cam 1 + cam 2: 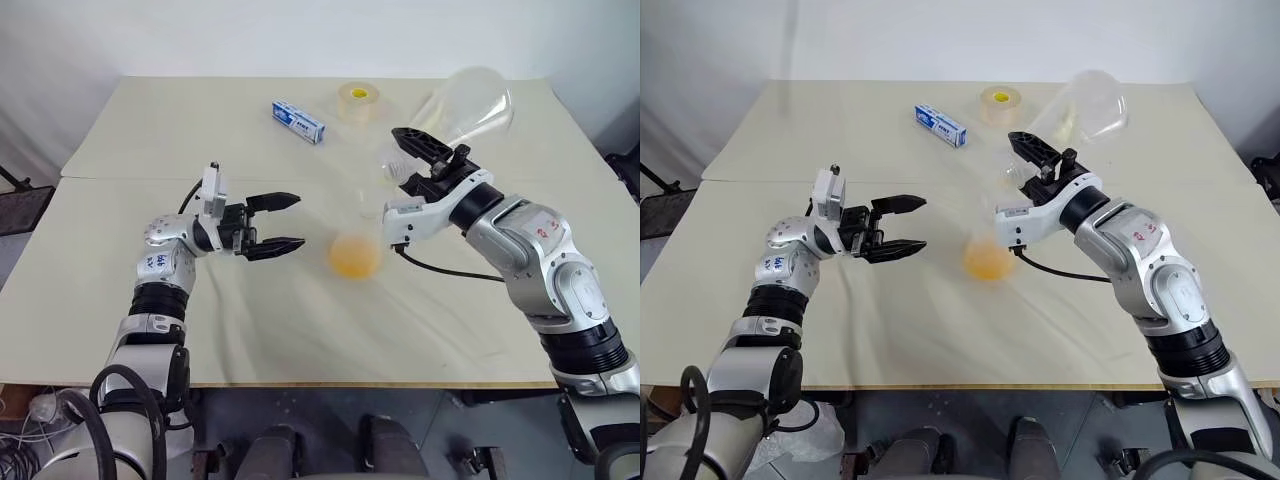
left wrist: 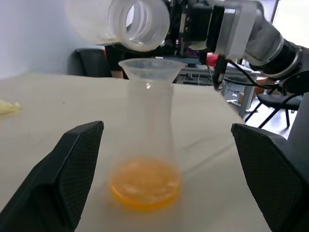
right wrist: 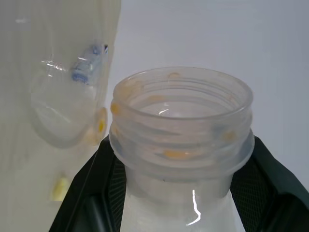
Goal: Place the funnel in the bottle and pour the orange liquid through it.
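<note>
Orange liquid (image 1: 354, 257) is pooling in the bottle (image 2: 146, 145) at frame centre, funnel (image 2: 150, 71) seated: pour nearly finished.
Right gripper (image 1: 420, 160) is clamping the tipped, drained flask (image 1: 466, 105) above it; left gripper (image 1: 277, 222) is hanging spread apart, empty.

Bright, even light; soft shadows; wrist views blur close up, perhaps from nearness.

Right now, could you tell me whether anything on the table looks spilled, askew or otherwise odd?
No spill shows. The funnel sits upright in the bottle, and the orange liquid pools in the bottle's base. The larger flask is tipped over the funnel in the right gripper, with only orange droplets left at its neck.
</note>
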Tool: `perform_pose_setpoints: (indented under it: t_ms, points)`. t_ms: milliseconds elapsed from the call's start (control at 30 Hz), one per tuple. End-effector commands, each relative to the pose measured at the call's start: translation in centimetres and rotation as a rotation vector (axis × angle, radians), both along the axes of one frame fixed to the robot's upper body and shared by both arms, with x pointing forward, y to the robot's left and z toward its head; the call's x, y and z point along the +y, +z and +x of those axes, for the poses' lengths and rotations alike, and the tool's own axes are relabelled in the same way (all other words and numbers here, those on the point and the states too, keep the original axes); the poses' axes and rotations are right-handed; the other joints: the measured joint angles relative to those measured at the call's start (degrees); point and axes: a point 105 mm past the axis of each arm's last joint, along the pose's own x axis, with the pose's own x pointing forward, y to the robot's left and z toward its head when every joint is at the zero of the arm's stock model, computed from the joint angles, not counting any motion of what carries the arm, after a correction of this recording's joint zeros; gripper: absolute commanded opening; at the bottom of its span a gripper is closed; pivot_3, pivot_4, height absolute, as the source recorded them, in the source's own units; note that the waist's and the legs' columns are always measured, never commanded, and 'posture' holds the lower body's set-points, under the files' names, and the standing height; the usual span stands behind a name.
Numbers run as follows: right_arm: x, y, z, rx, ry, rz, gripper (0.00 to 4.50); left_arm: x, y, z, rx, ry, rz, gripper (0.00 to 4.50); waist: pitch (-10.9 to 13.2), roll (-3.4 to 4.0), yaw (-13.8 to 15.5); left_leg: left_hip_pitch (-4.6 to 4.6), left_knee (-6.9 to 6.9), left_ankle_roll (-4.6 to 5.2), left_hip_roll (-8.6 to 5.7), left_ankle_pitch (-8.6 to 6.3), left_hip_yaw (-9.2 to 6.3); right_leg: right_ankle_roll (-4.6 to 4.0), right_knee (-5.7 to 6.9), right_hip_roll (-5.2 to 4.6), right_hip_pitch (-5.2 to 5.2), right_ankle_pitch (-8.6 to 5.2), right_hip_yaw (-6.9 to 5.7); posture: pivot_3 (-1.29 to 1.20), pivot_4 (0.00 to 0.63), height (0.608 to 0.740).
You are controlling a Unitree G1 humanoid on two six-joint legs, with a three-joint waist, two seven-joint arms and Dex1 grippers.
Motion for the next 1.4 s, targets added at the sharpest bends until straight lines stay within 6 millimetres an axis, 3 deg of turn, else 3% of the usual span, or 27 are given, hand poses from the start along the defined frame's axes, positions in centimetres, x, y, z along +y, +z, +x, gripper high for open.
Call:
perform_pose_setpoints:
  t_ms: [33,133,300,400,500,633,733,1000,1200,1400]
  points:
    - [-0.9,3.0,-1.2,0.006,-0.001,0.233,2.46,-0.2,1.3,0.5,-0.066,0.037,-0.005,4.50,0.0,0.00,0.0,0.00,0.00,0.00,0.01,0.00,-0.01,0.00,0.00,0.01,0.00,0.00,-0.01,0.00,0.150,0.740]
    - [-2.3,4.0,-1.3,0.085,-0.016,0.469,2.46,-0.2,1.3,0.5,-0.048,0.039,-0.010,4.50,0.0,0.00,0.1,0.00,0.03,0.00,0.02,0.00,-0.05,0.00,0.03,0.00,0.01,0.00,-0.03,0.00,0.150,0.740]
    - [-6.4,4.6,-0.8,0.236,-0.023,0.898,2.46,-0.2,0.8,0.1,-0.031,0.002,0.019,4.50,0.0,0.00,0.2,0.00,0.05,0.00,-0.03,0.00,-0.15,0.00,0.11,-0.03,0.01,0.00,-0.03,0.00,0.150,0.740]
    - [-8.9,3.5,-0.7,0.323,0.000,1.080,2.46,-0.2,0.7,0.1,-0.027,0.004,0.020,4.50,0.0,0.00,0.1,0.00,0.03,0.00,-0.05,0.00,-0.22,0.00,0.13,-0.03,0.01,0.00,-0.04,0.00,0.150,0.740]
    - [-12.8,1.7,-0.5,0.366,-0.022,1.272,2.46,-0.1,0.4,0.5,0.008,0.033,0.032,4.50,0.0,0.01,0.1,0.01,-0.02,0.00,-0.07,0.00,-0.22,0.00,0.13,-0.04,0.00,0.00,-0.05,0.00,0.150,0.740]
    - [-15.7,0.3,-0.3,0.380,-0.016,1.417,2.46,0.0,0.1,1.4,0.042,0.103,0.054,4.50,0.0,0.01,0.0,0.02,-0.02,0.00,-0.12,0.00,-0.16,0.00,0.14,-0.06,0.00,0.00,-0.02,0.00,0.150,0.740]
    - [-17.2,-1.0,0.0,0.389,-0.024,1.473,2.46,0.1,-0.1,1.8,0.059,0.135,0.080,4.50,0.0,0.01,-0.1,0.04,-0.04,0.00,-0.09,0.00,-0.14,0.00,0.16,-0.04,-0.01,0.00,-0.03,0.00,0.150,0.740]
    - [-19.1,-4.2,0.7,0.407,-0.063,1.523,2.46,0.7,0.2,2.3,0.045,0.207,0.061,4.50,0.0,0.01,-0.1,0.05,-0.03,0.00,-0.08,0.00,-0.11,0.00,0.17,-0.06,-0.01,0.00,0.01,0.00,0.150,0.740]
    - [-19.3,-4.6,0.7,0.392,-0.046,1.530,4.47,1.2,-0.2,2.7,0.097,0.256,0.075,4.50,0.0,0.01,0.0,0.05,-0.01,0.00,-0.08,0.00,-0.13,0.00,0.17,-0.08,0.00,0.00,0.01,0.00,0.150,0.740]
    - [-19.1,-2.4,0.4,0.348,-0.002,1.484,4.47,1.1,-0.7,2.7,0.112,0.265,0.110,4.50,0.0,0.01,0.0,0.05,-0.01,0.00,-0.08,0.00,-0.12,0.00,0.17,-0.08,-0.01,0.00,0.03,0.00,0.150,0.740]
